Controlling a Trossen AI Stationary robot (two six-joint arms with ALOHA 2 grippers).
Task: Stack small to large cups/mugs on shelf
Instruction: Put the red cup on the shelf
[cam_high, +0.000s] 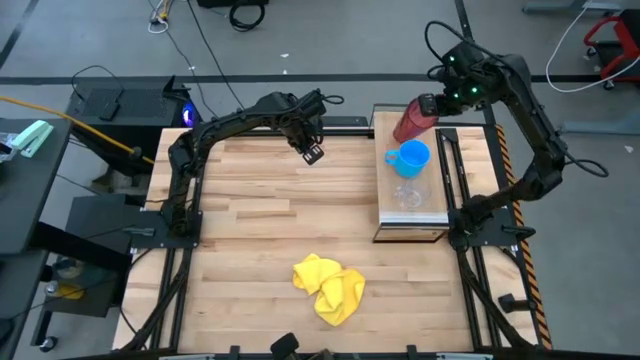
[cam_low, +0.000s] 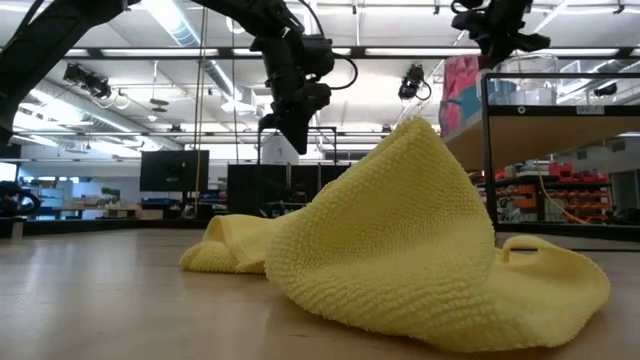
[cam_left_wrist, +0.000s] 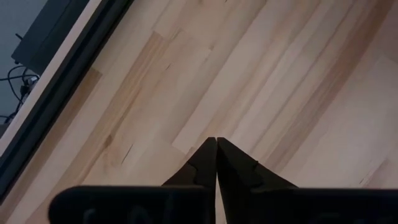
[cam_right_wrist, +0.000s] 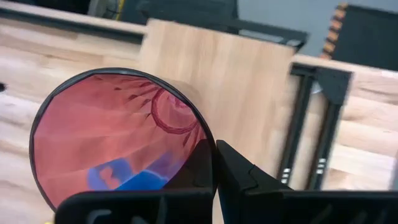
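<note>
Right gripper (cam_high: 432, 106) has its fingers clamped on the rim of the red tumbler (cam_high: 412, 120), held tilted over the shelf (cam_high: 430, 205) beside the blue mug (cam_high: 411, 157); clear cup (cam_high: 408, 195) sits further along. Left gripper (cam_high: 312, 153) hovers above the surface (cam_high: 250, 220), fingers together, empty.

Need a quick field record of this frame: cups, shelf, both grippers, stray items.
red tumbler: gripped at its rim by the right gripper, tilted above the far end of the shelf
blue mug: upright on the shelf, handle showing
clear cup: on the shelf, nearer than the blue mug
shelf: right side of the table
right gripper: shut on the red tumbler's wall
left gripper: shut, empty, above bare tabletop at the far middle
yellow cloth: crumpled on the table's near side
stacking: none nested yet
</note>
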